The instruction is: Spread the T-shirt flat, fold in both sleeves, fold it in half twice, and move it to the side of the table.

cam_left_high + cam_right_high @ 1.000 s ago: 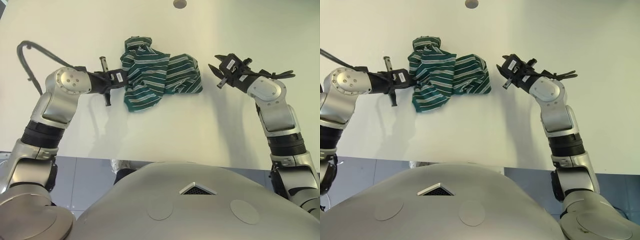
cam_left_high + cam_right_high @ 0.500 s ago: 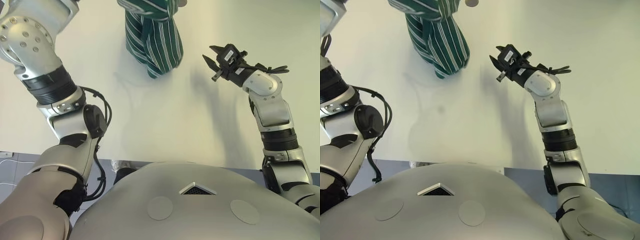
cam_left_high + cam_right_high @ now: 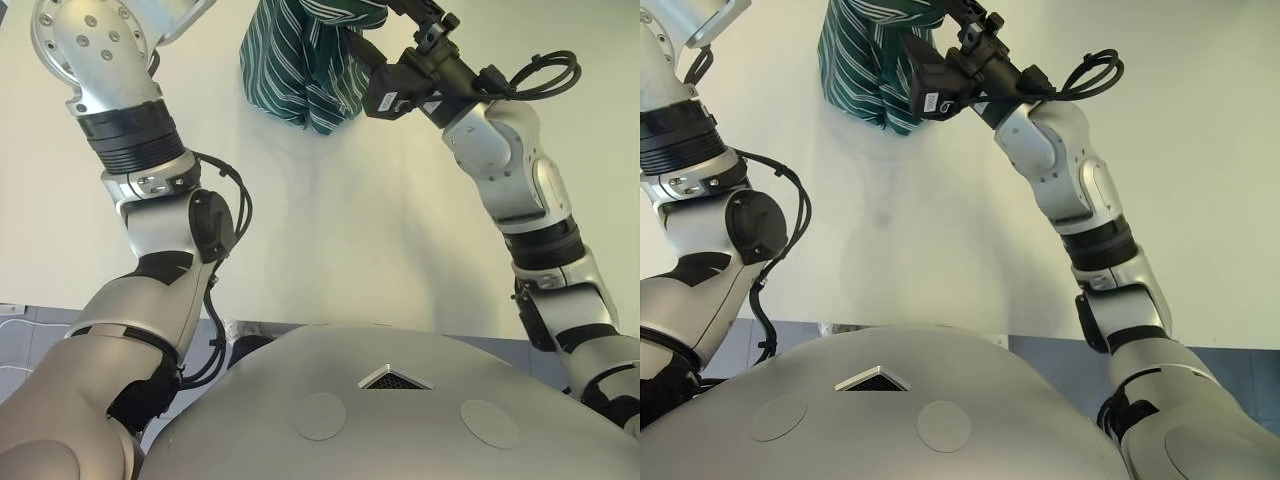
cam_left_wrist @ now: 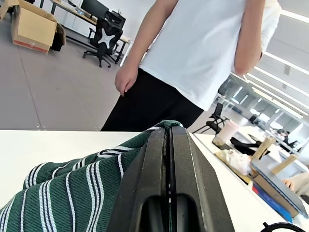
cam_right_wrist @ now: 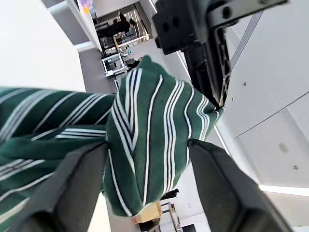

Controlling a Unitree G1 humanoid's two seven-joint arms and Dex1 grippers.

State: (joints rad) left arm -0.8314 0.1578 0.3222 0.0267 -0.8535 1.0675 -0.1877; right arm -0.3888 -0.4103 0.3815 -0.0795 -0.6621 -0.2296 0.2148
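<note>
White table (image 3: 330,230), bunched green-striped T-shirt (image 3: 290,70)

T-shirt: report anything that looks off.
The T-shirt hangs bunched and crumpled above the table, not spread flat, pinched in the shut left gripper; the open right gripper straddles a fold.

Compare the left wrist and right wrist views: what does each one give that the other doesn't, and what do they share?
Left wrist adds: a person in a white shirt standing beyond the table. Right wrist adds: the right gripper, its fingers apart on either side of a bunched fold, not clamped. Shared: the green striped T-shirt and the left gripper, shut on the shirt's edge. The left wrist view looks along its own closed fingers, and the right wrist view sees it farther off, from the side.
</note>
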